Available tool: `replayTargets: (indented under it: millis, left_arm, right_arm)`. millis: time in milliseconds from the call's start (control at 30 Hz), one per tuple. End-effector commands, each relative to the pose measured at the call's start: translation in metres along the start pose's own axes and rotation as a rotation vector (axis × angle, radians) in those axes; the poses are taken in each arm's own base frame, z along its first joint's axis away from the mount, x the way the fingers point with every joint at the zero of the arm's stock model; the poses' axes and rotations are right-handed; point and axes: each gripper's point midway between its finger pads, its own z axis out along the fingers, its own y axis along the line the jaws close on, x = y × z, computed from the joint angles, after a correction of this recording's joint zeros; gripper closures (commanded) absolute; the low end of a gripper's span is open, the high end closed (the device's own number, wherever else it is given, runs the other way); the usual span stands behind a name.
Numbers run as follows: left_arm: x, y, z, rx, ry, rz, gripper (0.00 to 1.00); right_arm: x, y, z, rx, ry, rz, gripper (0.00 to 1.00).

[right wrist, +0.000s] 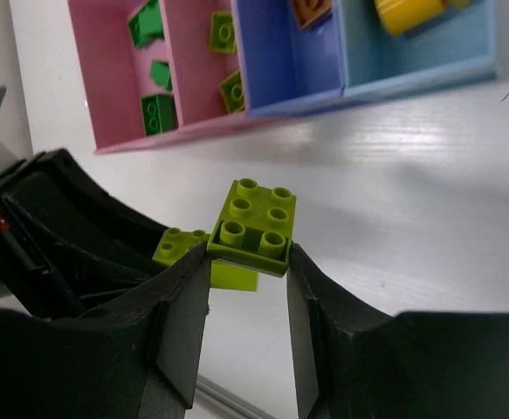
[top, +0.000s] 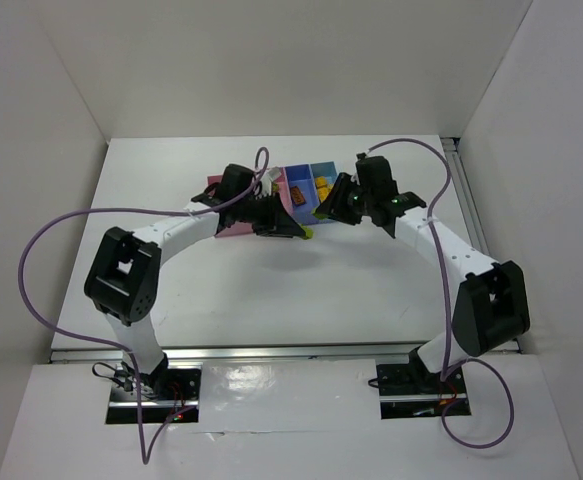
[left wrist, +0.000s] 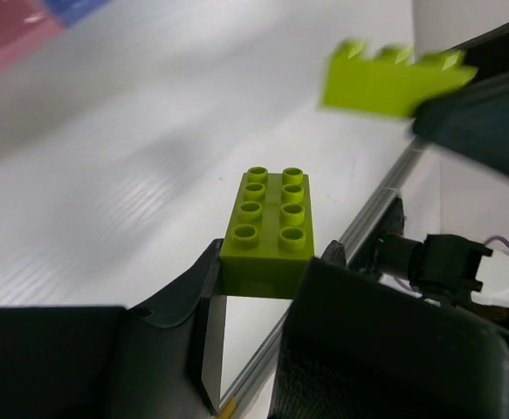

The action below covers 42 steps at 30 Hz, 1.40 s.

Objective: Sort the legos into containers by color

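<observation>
Four bins, four lime bricks

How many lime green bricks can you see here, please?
4: two lime bricks in the narrow pink bin, one held by the left tool, one by the right tool; more may be hidden.

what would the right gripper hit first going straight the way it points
Holding a lime brick, the right gripper would likely meet the white table just short of the bins, else the near wall of the narrow pink bin; depth unclear.
</observation>
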Motion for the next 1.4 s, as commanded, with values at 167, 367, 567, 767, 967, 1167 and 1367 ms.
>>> replayTargets:
  millis: [167, 367, 567, 767, 967, 1167, 1367]
  left_arm:
    - [-0.02, 0.013, -0.016, -0.088, -0.047, 0.039, 1.0]
    - [-0.075, 0.046, -0.049, -0.448, -0.174, -0.032, 1.0]
    - [-0.125, 0.059, -0.046, -0.578, -0.248, -0.048, 1.0]
    - [-0.146, 0.086, -0.031, -0.644, -0.245, -0.083, 1.0]
    - [-0.148, 0.084, -0.026, -0.623, -0.233, -0.085, 0.72]
    - [-0.15, 0.072, -0.035, -0.605, -0.238, -0.044, 0.39]
    - [-0.159, 0.046, -0.056, -0.596, -0.287, -0.007, 0.32]
  right_arm:
    - [-0.04, 0.013, 0.01, -0.049, -0.057, 0.033, 0.87]
    - [-0.063, 0.013, 0.01, 0.006, -0.121, 0.011, 0.87]
    - [-0.065, 0.013, 0.01, -0.022, -0.132, 0.001, 0.84]
    - [-0.063, 0.011, 0.01, -0.016, -0.123, 0.004, 0.84]
    - [-0.058, 0.014, 0.009, -0.051, -0.111, -0.02, 0.8]
    - [-0.05, 0.022, 0.024, -0.107, -0.042, -0.04, 0.8]
    - [-0.048, 0.04, 0.041, -0.124, 0.001, -0.094, 0.8]
